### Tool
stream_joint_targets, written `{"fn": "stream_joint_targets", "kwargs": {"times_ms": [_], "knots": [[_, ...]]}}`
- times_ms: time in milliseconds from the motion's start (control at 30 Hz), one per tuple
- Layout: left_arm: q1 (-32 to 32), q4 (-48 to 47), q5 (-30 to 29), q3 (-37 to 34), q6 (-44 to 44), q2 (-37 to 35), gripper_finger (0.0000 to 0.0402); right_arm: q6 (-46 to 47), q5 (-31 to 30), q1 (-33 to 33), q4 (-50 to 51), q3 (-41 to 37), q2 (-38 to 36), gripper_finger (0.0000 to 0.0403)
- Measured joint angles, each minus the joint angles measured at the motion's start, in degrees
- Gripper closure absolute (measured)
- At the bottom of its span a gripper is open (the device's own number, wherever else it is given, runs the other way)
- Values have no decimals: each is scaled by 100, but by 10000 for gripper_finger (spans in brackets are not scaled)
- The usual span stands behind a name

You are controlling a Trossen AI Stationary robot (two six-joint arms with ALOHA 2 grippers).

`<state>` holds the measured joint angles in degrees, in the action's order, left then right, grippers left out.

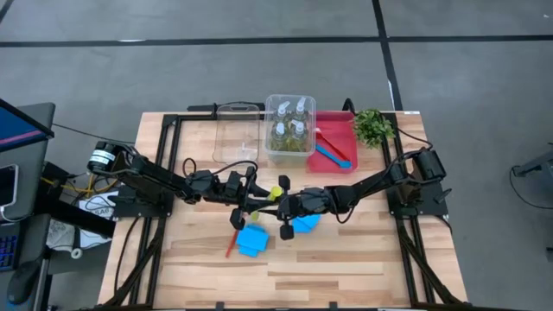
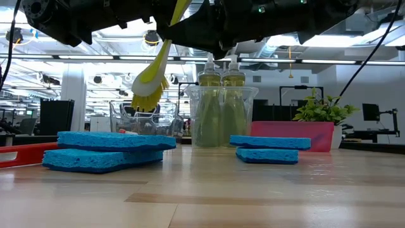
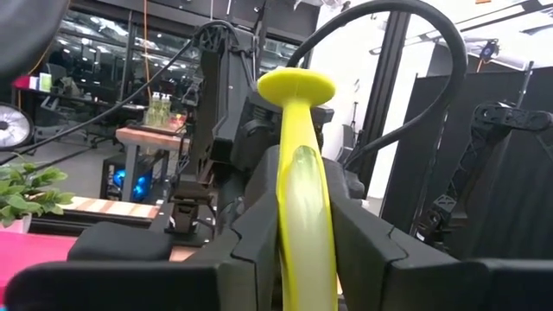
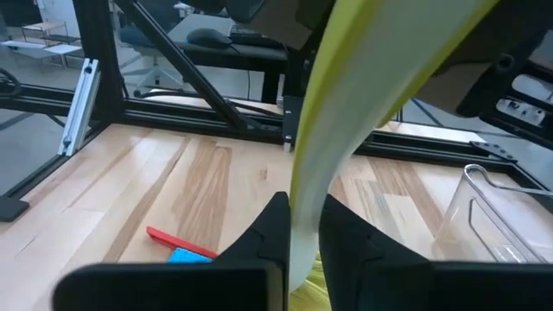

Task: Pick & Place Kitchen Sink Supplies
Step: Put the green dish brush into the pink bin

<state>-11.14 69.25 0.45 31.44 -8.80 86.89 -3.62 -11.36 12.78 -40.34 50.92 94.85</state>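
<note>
Yellow-green brush (image 1: 275, 192) is hanging mid-air just in front of the bottle bin (image 1: 291, 128), both grippers clamped on it: left gripper (image 1: 256, 197) on the handle, right gripper (image 1: 283, 204) pinching nearer the bristles. Looks like a handoff w/ brush going to the red bin (image 1: 333, 130); next, one side needs to let go. Blue sponges (image 1: 251, 239) lying below, red brush (image 1: 232, 243) beside them, not blocking.

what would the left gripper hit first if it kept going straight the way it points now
Most likely the right gripper. The left gripper, shut on the yellow-green brush, points across the table at the right arm, whose dark body fills the left wrist view just behind the brush. How near it is remains unclear.
</note>
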Motion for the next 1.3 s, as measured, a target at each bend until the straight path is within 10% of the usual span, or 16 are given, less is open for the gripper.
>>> {"fn": "stream_joint_targets", "kwargs": {"times_ms": [1300], "knots": [[-4,-151,-83,0,124,-4,132,21,-56,-7,815,-7,-330,365]]}}
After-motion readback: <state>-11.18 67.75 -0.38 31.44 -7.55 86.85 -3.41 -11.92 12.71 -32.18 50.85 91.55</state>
